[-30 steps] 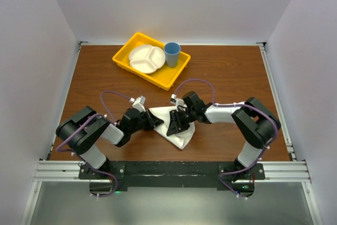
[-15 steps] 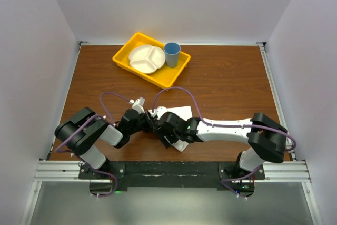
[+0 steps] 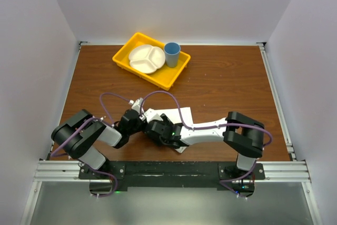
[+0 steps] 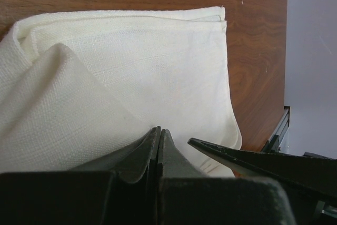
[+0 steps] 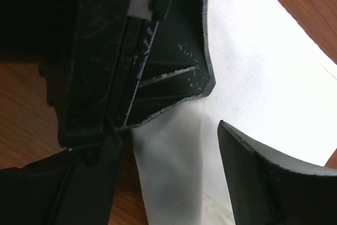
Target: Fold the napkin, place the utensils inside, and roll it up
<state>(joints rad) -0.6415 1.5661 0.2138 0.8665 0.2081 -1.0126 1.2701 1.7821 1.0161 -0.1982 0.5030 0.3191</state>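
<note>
Napkin (image 3: 179,115) is seen flat on the desk (image 3: 226,77), close to the near edge and about midway between the left and right edges. It is folded over, with stacked edges visible at its far side in the left wrist view.

Left claw (image 4: 159,130) is clenched: the fingers are pressed together with only a hairline between them, and a raised fold of the napkin is pinched at the tips, at the cloth's left end.

Right claw (image 5: 168,146) is released: the fingers are spread wide, with a strip of napkin lying between them. It is positioned just beside the left claw, whose dark body fills the upper left of the right wrist view. Contact between the right fingers and the cloth cannot be told.

Yellow tray (image 3: 158,80) is set near the far edge, left of centre, well apart from the napkin. A white divided plate (image 3: 145,59) and a blue cup (image 3: 171,54) are held in it, the cup upright at the plate's right.
</note>
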